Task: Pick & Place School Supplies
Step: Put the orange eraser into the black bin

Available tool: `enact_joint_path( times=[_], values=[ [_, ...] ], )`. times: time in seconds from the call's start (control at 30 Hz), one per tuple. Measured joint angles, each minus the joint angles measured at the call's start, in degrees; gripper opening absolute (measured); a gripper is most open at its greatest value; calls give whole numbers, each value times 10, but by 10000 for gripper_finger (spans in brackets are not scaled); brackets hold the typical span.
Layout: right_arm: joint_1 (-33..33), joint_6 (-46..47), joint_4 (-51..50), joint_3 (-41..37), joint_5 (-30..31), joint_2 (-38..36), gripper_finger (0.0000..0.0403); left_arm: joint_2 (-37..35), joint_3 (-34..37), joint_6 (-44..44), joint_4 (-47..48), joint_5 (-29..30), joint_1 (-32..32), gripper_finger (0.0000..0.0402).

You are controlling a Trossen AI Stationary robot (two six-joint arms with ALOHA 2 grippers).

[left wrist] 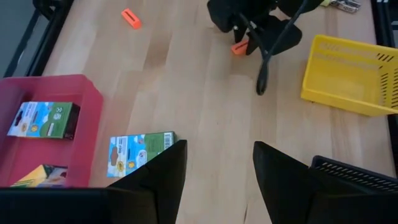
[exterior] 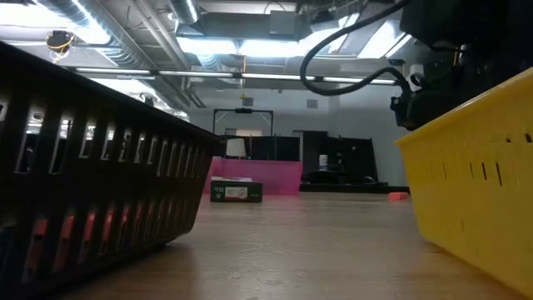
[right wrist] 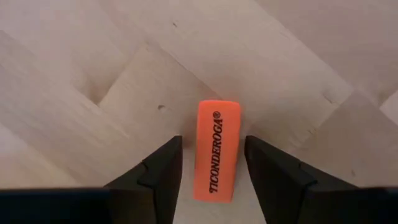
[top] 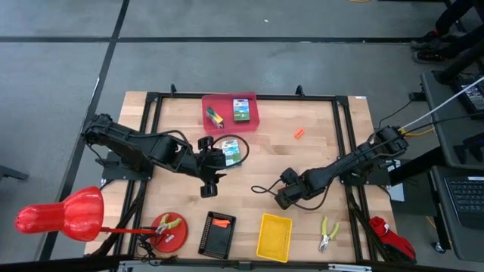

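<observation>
In the high view a red tray [top: 229, 112] holds one green-and-yellow crayon box [top: 241, 110] and the small yellow-and-dark-green block [top: 215, 118]. The second crayon box [top: 232, 151] lies flat on the wood just in front of the tray. My left gripper [top: 221, 168] hovers beside that box. In its wrist view the gripper [left wrist: 214, 168] is open, with the box [left wrist: 140, 152] just outside one finger. My right gripper [top: 278, 200] is low over the table and open [right wrist: 213, 180]. Its fingers stand on either side of an orange eraser [right wrist: 216, 152] that lies flat on the table.
A second orange eraser [top: 299, 133] lies toward the table's far right. Along the near edge stand a black basket [top: 217, 234] and a yellow basket [top: 274, 236]. Loose pliers [top: 327, 233] lie there too, and a red plate [top: 169, 229] carries more pliers. A black frame borders the table.
</observation>
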State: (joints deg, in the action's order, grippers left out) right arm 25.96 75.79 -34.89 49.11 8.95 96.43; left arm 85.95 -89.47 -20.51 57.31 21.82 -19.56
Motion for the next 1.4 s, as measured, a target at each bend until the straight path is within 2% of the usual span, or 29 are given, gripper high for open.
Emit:
enact_joint_path(
  times=[0.2,0.43,0.5,0.57,0.73,0.83,1.0,1.1,1.2,1.4],
  values=[
    [0,46,-7,0,0,6,134,-2,0,-4,9,8,-4,182],
    [11,59,-14,11,9,8,58,-42,0,-67,126,99,-23,182],
    [17,39,-14,31,19,13,55,-60,0,-98,166,118,-25,182],
    [21,12,30,64,23,15,58,-80,0,-133,196,134,-28,182],
    [19,-101,48,156,70,14,70,-123,0,-189,240,183,-37,182],
    [14,-160,52,221,101,11,70,-135,0,-215,264,200,-38,182],
    [8,-263,104,313,109,24,71,-140,8,-257,307,229,-38,182],
    [7,-292,99,355,105,59,71,-154,59,-299,296,241,-38,182],
    [6,-299,109,392,70,103,72,-181,138,-352,251,247,-37,182],
    [13,-296,123,458,4,190,72,-240,307,-418,87,244,-37,182]
  ],
)
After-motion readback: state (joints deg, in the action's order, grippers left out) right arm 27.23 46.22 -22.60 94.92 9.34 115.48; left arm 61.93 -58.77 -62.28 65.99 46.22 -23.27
